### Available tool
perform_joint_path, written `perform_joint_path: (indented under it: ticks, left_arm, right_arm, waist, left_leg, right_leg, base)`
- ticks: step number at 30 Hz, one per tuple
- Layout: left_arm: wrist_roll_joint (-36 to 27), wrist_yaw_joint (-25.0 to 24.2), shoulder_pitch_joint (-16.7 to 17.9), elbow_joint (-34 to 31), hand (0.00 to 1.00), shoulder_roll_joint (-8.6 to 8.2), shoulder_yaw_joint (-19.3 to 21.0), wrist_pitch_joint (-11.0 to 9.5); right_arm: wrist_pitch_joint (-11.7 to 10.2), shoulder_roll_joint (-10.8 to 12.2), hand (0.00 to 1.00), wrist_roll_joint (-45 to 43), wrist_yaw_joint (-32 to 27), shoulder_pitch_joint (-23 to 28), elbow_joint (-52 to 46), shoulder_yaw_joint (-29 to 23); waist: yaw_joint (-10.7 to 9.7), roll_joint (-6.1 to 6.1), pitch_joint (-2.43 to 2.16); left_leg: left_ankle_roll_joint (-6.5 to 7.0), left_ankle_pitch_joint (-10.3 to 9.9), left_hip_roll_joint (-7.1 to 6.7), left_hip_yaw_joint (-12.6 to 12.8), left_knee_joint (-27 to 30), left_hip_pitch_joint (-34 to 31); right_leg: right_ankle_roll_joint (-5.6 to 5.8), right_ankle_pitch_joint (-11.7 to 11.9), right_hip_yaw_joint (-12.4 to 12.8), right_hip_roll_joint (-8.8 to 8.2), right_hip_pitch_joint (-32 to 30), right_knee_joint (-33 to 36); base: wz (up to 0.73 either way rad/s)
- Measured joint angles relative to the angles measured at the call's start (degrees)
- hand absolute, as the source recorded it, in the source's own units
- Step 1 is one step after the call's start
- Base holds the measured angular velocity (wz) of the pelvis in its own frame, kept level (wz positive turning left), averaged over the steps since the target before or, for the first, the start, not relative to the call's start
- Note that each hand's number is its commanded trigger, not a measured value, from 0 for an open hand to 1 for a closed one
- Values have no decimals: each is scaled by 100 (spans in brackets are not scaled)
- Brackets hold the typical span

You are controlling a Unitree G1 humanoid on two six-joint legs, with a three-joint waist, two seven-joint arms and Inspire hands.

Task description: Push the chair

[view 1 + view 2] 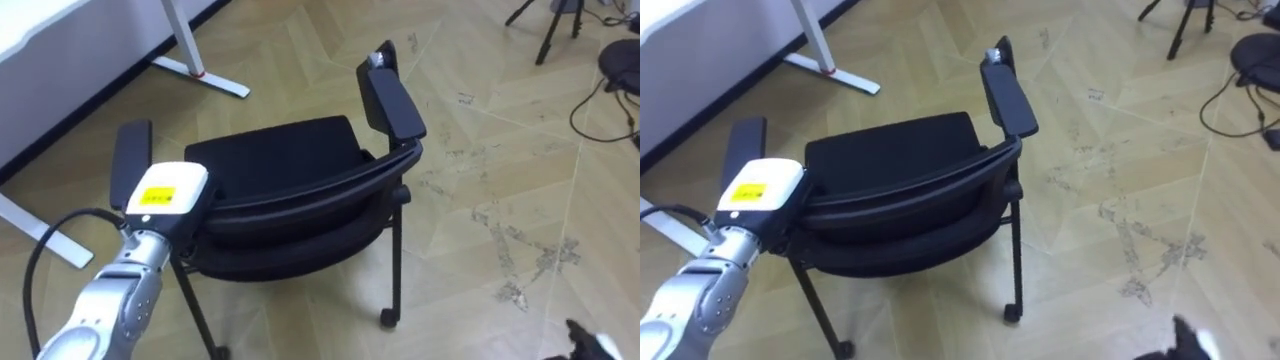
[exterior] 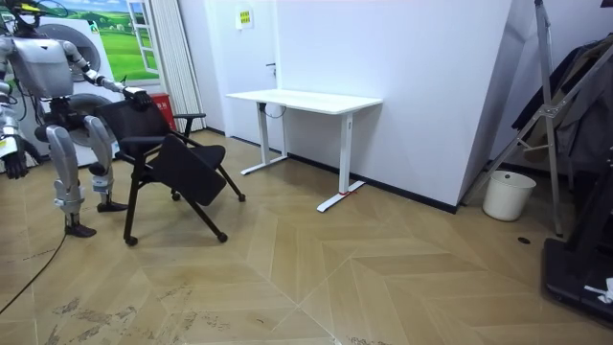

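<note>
Herringbone wood floor (image 1: 480,120) beside a white desk (image 2: 306,99): left hand (image 1: 170,180), its yellow label (image 1: 157,196) illegible, meets the backrest (image 1: 300,195) of the black chair (image 1: 290,155), grasp indeterminable; right hand (image 2: 14,158) hangs low, state unclear.

White desk (image 1: 30,30) beyond chair (image 1: 290,160), open floor (image 1: 500,150) right

Office room, white desk (image 2: 305,100), black chair (image 1: 280,160)

Left robot hand (image 1: 165,192) partly behind chair (image 1: 300,195)
</note>
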Motion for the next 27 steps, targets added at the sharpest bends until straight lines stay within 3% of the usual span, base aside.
perform_joint_path:
  ticks: [5,10,15,17,18,19,20,21,22,23,26,27]
  left_arm:
    - [48,-173,14,-172,100,-8,-17,0]
    - [67,-222,12,-260,100,32,-84,-123]
    - [69,-231,-42,-311,100,54,-80,-351]
    - [69,-227,-51,-336,100,86,-82,-480]
    - [69,-226,-52,-334,100,86,-87,-504]
    - [70,-225,-51,-324,100,98,-126,-519]
    - [69,-201,-44,-330,100,208,-178,-529]
    - [69,-183,-39,-352,100,274,-158,-556]
    - [68,-159,-34,-352,100,402,8,-651]
    - [38,-159,-65,-261,100,454,38,-657]
    - [-9,-169,-90,-296,100,462,0,-638]
    - [-7,-169,-104,-324,100,462,-26,-613]
  right_arm:
    - [18,-140,0,-1501,7,-59,-1375,136]
    - [-22,-353,0,-2160,26,-90,-2400,546]
    - [-223,-364,0,-2736,36,-83,-3265,637]
    - [-305,-531,0,-2798,33,-85,-3631,825]
    - [-349,-584,0,-2799,34,-85,-3688,870]
    - [-438,-619,0,-2799,30,-91,-3738,932]
    - [-489,-608,0,-2802,30,-94,-3750,1043]
    - [-525,-590,0,-2805,32,-96,-3777,1094]
    - [-608,-628,0,-2835,28,-99,-3898,1179]
    - [-615,-669,0,-2839,35,-97,-3968,1257]
    - [-543,-706,0,-2838,68,-146,-4218,1299]
    - [-545,-707,0,-2838,87,-163,-4276,1305]
  waist:
    - [154,-13,-9]
    - [303,-44,-4]
    - [524,-70,8]
    - [588,-87,14]
    - [592,-84,17]
    - [624,-54,23]
    - [678,-52,30]
    - [734,-46,46]
    - [758,-140,56]
    - [640,-116,49]
    - [594,-108,51]
    - [595,-107,50]
  left_leg:
    - [0,0,2,4,-13,17]
    - [0,0,4,5,-83,102]
    - [0,0,7,-30,-146,111]
    - [2,2,8,-79,-158,128]
    - [3,4,16,-119,-170,150]
    - [23,23,78,-334,-237,241]
    - [30,38,234,-733,-255,309]
    - [27,36,283,-903,-246,302]
    - [-47,-11,340,-998,-154,198]
    - [-141,-14,357,-820,-120,88]
    - [-154,31,356,-276,-243,102]
    - [-154,31,355,-261,-270,106]
  right_leg:
    - [0,0,-33,0,-4,-2]
    - [0,0,-35,4,46,2]
    - [1,0,-24,12,-4,2]
    - [1,0,-55,15,-1,27]
    - [3,-3,-61,21,-16,88]
    - [-18,-29,-98,64,-190,467]
    - [-220,-201,-18,182,-503,882]
    - [-314,-190,172,341,-624,707]
    - [-489,258,332,502,-765,246]
    - [-476,365,108,505,-714,313]
    - [-459,352,186,520,-718,276]
    - [-457,350,169,526,-732,275]
  base:
    - [-3]
    - [-3]
    - [-2]
    - [2]
    - [0]
    - [-11]
    - [-24]
    - [-28]
    - [18]
    - [39]
    - [22]
    - [0]
